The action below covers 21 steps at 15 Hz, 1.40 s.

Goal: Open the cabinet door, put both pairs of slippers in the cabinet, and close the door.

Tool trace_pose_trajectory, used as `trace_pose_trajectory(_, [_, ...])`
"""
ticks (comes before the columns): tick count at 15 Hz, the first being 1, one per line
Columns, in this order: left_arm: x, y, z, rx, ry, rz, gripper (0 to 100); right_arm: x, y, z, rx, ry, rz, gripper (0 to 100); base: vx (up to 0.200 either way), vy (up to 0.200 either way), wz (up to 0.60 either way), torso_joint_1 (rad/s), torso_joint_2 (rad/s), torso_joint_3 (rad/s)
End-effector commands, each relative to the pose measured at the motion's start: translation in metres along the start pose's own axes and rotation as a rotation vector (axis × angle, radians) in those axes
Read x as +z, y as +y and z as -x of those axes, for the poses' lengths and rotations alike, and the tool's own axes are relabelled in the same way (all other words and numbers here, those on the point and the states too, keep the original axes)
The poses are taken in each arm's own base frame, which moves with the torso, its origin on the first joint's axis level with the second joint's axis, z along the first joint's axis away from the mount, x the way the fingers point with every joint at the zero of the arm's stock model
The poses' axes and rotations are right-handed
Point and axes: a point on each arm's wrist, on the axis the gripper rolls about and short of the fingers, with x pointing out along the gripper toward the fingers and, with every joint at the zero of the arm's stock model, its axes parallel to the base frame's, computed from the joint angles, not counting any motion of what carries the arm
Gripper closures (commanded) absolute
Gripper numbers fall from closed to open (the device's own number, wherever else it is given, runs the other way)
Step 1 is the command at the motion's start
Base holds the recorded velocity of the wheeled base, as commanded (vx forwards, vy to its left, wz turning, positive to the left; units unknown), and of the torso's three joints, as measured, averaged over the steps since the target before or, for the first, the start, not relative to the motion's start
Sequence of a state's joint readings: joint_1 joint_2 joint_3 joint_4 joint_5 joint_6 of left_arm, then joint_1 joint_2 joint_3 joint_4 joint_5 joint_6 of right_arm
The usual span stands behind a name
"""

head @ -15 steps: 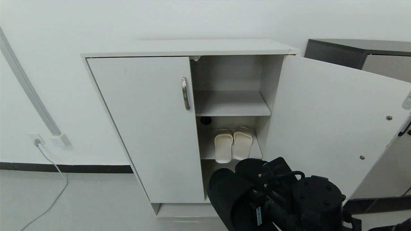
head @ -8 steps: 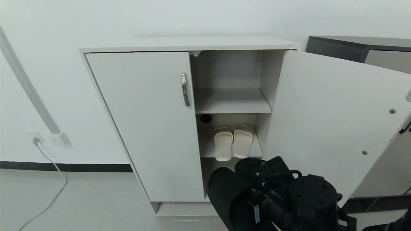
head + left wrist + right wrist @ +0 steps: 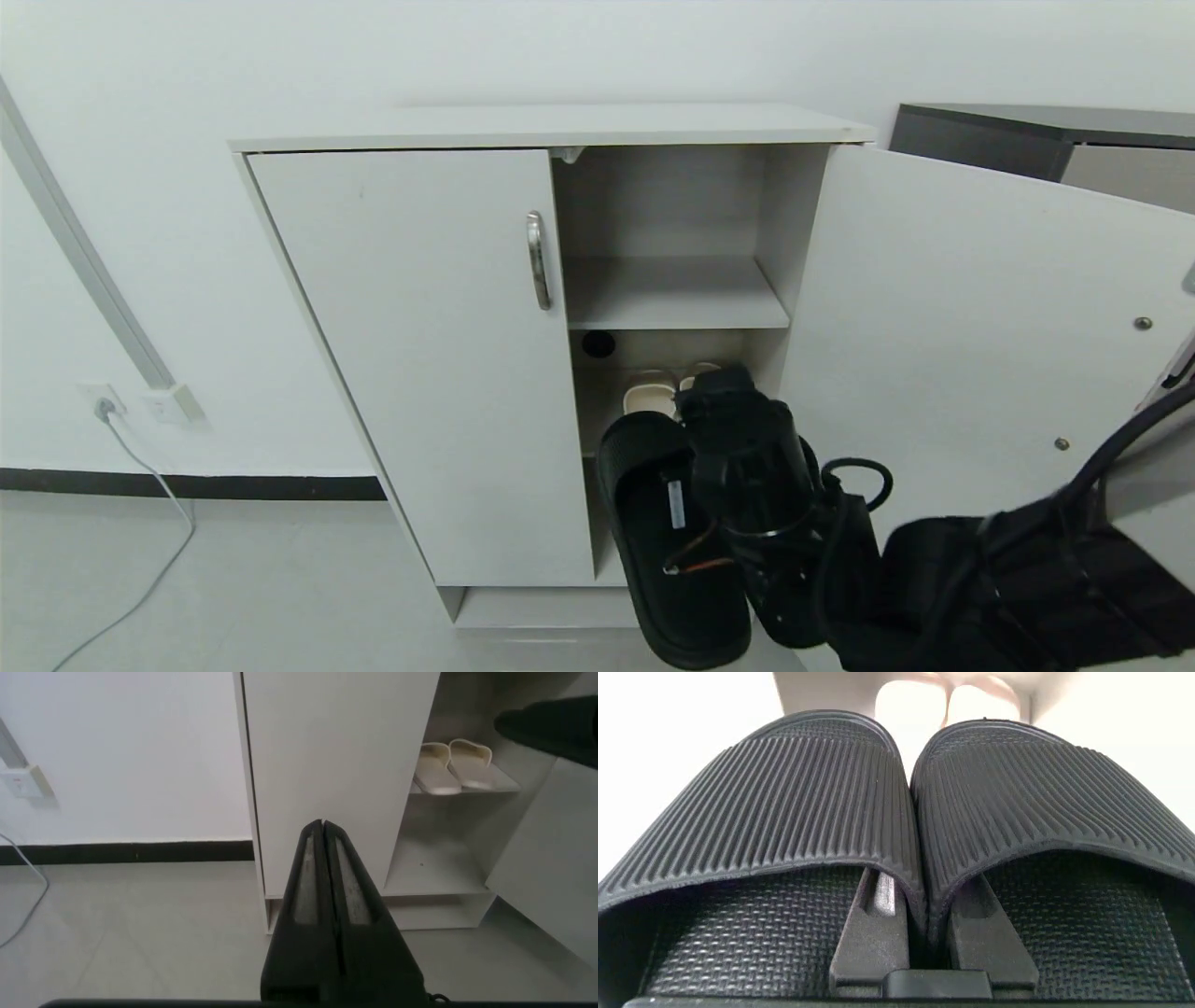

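Observation:
The white cabinet (image 3: pixel 551 126) has its right door (image 3: pixel 962 355) swung open and its left door (image 3: pixel 420 355) closed. A pair of white slippers (image 3: pixel 455 765) lies on the middle shelf, and the black pair partly covers it in the head view. My right gripper (image 3: pixel 924 929) is shut on the black slippers (image 3: pixel 667 541), pinching their inner strap edges together. It holds them in front of the open compartment, at about the level of the middle shelf. My left gripper (image 3: pixel 323 840) is shut and holds nothing. It hangs low over the floor in front of the closed door.
The upper shelf (image 3: pixel 672 294) and bottom shelf (image 3: pixel 434 863) are bare. A metal handle (image 3: pixel 537 261) sticks out from the closed door beside the opening. A wall socket with a cable (image 3: pixel 103 408) is at the left. A dark cabinet (image 3: pixel 1027 140) stands behind the open door.
My right arm has lifted the black slippers up and forward towards the opening, and they now cover most of the white pair. The camera shifted slightly at first.

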<state>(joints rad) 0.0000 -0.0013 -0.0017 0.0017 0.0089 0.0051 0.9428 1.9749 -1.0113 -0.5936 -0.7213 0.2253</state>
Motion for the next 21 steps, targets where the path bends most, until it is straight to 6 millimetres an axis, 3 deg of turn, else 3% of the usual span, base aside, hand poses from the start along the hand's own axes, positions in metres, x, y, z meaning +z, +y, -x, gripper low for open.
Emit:
trace_pose_trajectory(1, [0.0, 0.0, 0.0, 0.0, 0.001, -0.001, 100, 0.053, 0.018, -0.01, -0.091, -0.008, -0.111, 100, 0.0, 0.0, 0.0, 0.0, 0.0, 0.0])
trace_pose_trajectory(4, [0.0, 0.0, 0.0, 0.005, 0.001, 0.0, 100, 0.075, 0.023, -0.012, -0.104, -0.044, -0.106, 100, 0.0, 0.0, 0.0, 0.0, 0.0, 0.0])
trace_pose_trajectory(12, [0.0, 0.0, 0.0, 0.003, 0.001, 0.0, 100, 0.084, 0.021, -0.023, -0.152, -0.071, -0.083, 100, 0.0, 0.0, 0.0, 0.0, 0.0, 0.0])
trace_pose_trajectory(21, [0.0, 0.0, 0.0, 0.002, 0.001, -0.001, 100, 0.088, 0.016, -0.028, -0.17, -0.078, -0.063, 100, 0.2, 0.0, 0.0, 0.001, 0.0, 0.003])
